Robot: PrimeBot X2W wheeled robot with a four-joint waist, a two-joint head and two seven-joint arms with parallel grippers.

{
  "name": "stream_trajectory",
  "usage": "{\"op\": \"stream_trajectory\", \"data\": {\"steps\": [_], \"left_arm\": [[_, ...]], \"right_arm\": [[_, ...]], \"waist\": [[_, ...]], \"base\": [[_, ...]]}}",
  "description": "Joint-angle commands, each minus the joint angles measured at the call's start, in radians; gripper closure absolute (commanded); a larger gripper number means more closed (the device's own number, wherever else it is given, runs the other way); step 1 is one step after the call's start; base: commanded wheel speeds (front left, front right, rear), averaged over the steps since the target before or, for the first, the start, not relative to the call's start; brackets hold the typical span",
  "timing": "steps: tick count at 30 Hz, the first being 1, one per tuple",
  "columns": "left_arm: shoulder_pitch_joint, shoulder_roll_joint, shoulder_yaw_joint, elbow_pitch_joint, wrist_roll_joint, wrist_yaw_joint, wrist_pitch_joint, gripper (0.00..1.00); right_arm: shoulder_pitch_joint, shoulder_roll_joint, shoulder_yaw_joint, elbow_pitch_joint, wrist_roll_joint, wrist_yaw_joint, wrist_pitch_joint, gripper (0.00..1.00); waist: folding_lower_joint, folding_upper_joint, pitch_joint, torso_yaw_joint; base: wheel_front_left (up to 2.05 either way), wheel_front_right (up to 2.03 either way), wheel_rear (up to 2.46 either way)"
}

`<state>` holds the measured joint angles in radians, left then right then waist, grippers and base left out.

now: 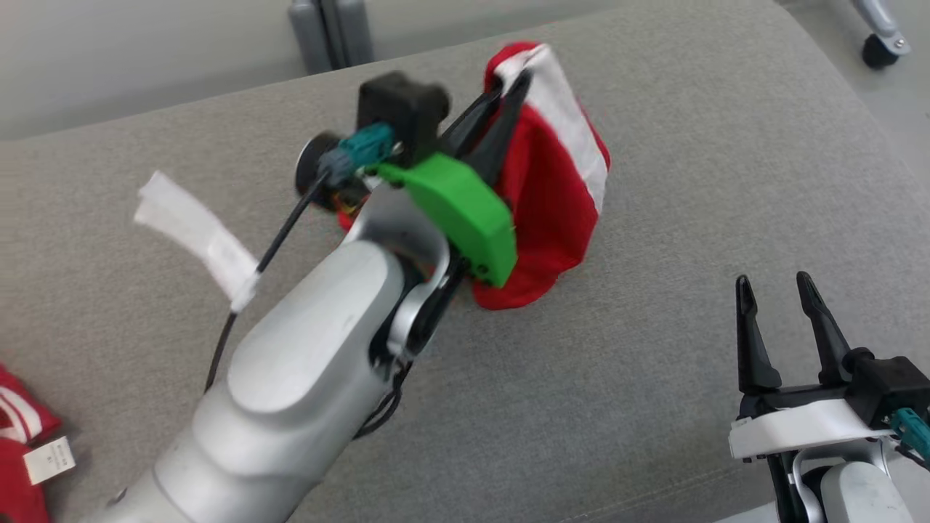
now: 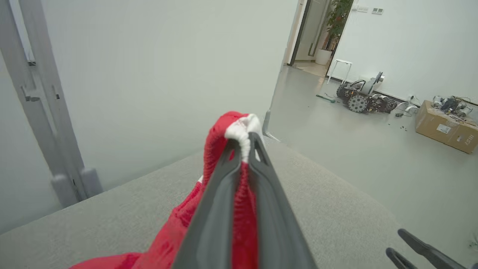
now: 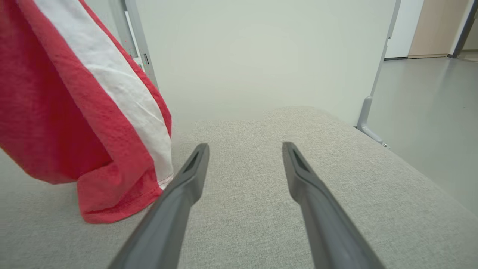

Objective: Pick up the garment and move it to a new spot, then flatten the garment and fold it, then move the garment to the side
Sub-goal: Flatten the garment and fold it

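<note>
The garment (image 1: 552,181) is red cloth with a white stripe. It hangs bunched from my left gripper (image 1: 508,87), which is shut on its top edge above the grey cushioned surface (image 1: 654,363). In the left wrist view the fingers (image 2: 261,194) pinch red and white cloth (image 2: 239,130) at their tips. The garment's lower hem (image 3: 112,201) touches the surface in the right wrist view, left of my right gripper (image 3: 244,149). My right gripper (image 1: 774,287) stands open at the lower right with nothing between its fingers.
Another red and white cloth with a tag (image 1: 22,443) lies at the surface's left edge. A white strip (image 1: 196,232) is fixed to my left arm's cable. Grey frame posts (image 1: 327,29) stand behind the surface. A cardboard box (image 2: 446,127) and a wheeled machine (image 2: 360,99) sit on the floor.
</note>
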<state>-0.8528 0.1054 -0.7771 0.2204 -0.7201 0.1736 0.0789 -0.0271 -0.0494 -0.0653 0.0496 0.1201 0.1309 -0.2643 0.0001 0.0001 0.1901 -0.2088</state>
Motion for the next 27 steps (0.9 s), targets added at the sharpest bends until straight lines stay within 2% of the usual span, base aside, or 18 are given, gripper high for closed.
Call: {"op": "stream_trajectory", "data": {"steps": [1, 8, 12, 16, 20, 22, 23, 27], "left_arm": [[0.078, 0.042, 0.015, -0.017, -0.019, 0.018, -0.009, 1.0], [0.453, 0.22, 0.088, -0.088, -0.102, 0.075, -0.098, 1.0], [0.578, 0.269, 0.121, -0.081, -0.138, 0.073, -0.149, 1.0], [0.606, 0.275, 0.124, -0.051, -0.145, 0.061, -0.173, 1.0], [0.581, 0.257, 0.114, -0.013, -0.135, 0.046, -0.19, 1.0], [0.569, 0.243, 0.109, 0.004, -0.13, 0.039, -0.198, 1.0], [0.566, 0.232, 0.103, 0.019, -0.127, 0.034, -0.206, 1.0], [0.556, 0.213, 0.1, 0.044, -0.127, 0.026, -0.225, 1.0]], "right_arm": [[0.01, -0.002, -0.006, -0.008, -0.004, 0.0, 0.0, 0.0], [0.038, -0.002, -0.011, -0.008, -0.025, 0.0, 0.0, 0.0], [0.038, -0.017, 0.0, 0.017, -0.006, 0.0, 0.0, 0.0], [0.02, -0.052, 0.05, 0.104, 0.064, 0.0, 0.0, 0.0], [-0.013, -0.122, 0.184, 0.184, 0.217, 0.0, 0.0, 0.0], [-0.02, -0.16, 0.272, 0.164, 0.305, 0.0, 0.0, 0.0], [-0.01, -0.209, 0.328, 0.141, 0.365, -0.001, 0.0, 0.0], [0.024, -0.268, 0.418, 0.072, 0.446, 0.0, 0.0, 0.0]], "waist": [[-0.0001, -0.0001, -0.04, 0.093], [-0.0001, -0.0001, -0.027, 0.211], [-0.0001, -0.0001, -0.025, 0.276], [-0.0001, -0.0001, -0.022, 0.342], [-0.0001, -0.0001, -0.022, 0.392], [-0.0001, -0.0001, -0.02, 0.408], [-0.0001, -0.0001, -0.018, 0.416], [-0.0001, -0.0001, -0.016, 0.423]], "base": [[0.0, 0.0, 0.0], [0.0, 0.0, 0.0], [0.0, 0.0, 0.0], [0.0, 0.0, 0.0], [0.0, 0.0, 0.0], [0.0, 0.0, 0.0], [0.0, 0.0, 0.0], [0.0, 0.0, 0.0]]}}
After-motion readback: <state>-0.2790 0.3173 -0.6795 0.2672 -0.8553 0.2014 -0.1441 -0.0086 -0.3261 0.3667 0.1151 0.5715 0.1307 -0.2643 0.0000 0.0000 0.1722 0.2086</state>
